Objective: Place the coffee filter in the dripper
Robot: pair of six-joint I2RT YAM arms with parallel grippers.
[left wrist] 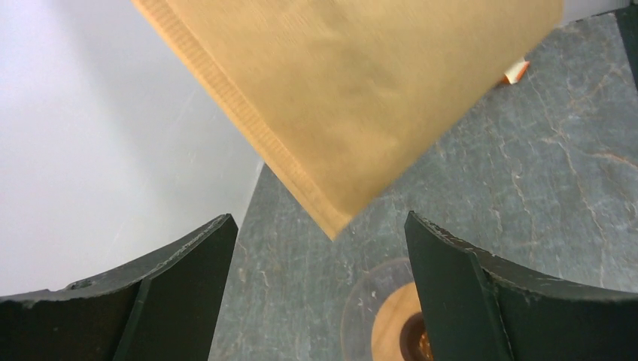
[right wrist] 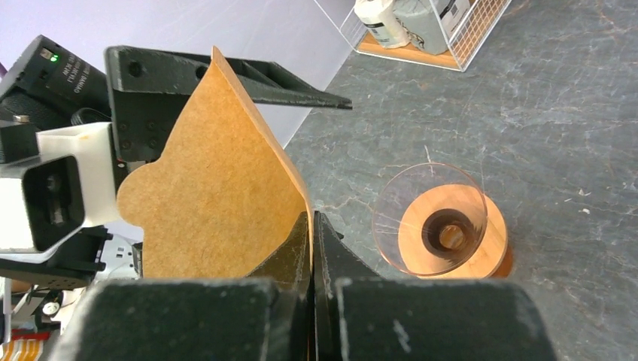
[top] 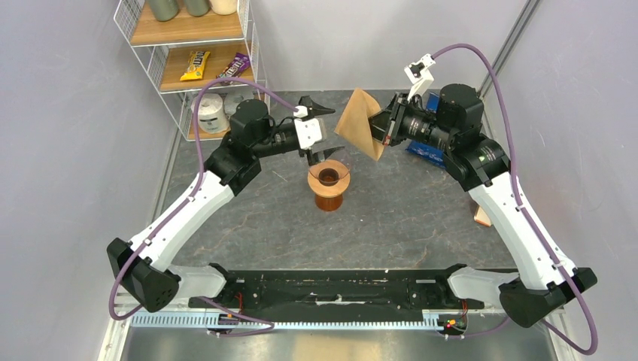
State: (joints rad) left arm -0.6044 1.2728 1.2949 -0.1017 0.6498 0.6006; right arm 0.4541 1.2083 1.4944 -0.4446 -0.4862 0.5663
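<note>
The coffee filter (top: pixel 361 122) is a flat light-brown paper fan held in the air, up and to the right of the dripper (top: pixel 329 186). My right gripper (top: pixel 382 128) is shut on the filter's edge; its fingers pinch the paper (right wrist: pixel 218 203) in the right wrist view. The dripper (right wrist: pixel 444 226) stands upright on the table with its clear cone and dark centre hole. My left gripper (top: pixel 317 131) is open and empty, just left of the filter and above the dripper. In the left wrist view the filter (left wrist: pixel 353 90) hangs above the open fingers (left wrist: pixel 451 293), the dripper (left wrist: pixel 395 323) below.
A white wire shelf (top: pixel 188 60) with snack bars and a white paper roll (top: pixel 213 113) stands at the back left. A blue bag (top: pixel 426 150) lies behind my right arm. A small orange-brown item (top: pixel 480 216) sits by the right arm. Grey walls close in on both sides.
</note>
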